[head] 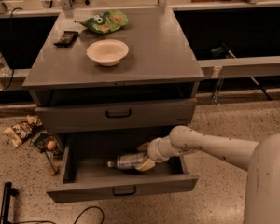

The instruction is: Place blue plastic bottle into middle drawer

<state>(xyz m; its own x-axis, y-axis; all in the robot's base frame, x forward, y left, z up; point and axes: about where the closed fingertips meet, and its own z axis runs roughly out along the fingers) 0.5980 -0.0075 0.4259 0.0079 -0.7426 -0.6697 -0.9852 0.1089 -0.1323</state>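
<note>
The grey cabinet's lowest drawer point(123, 189) is pulled open. The blue plastic bottle point(127, 161), clear with a white cap pointing left, lies on its side inside it. My gripper point(144, 157) reaches into the drawer from the right at the bottle's right end, one finger above and one below it. The arm point(214, 146) comes in from the lower right.
The drawer above point(117, 113) is closed. On the cabinet top point(158, 50) sit a white bowl point(107, 52), a green chip bag point(104, 21) and a black object point(66, 38). Snack packets point(23, 129) lie on the floor at left.
</note>
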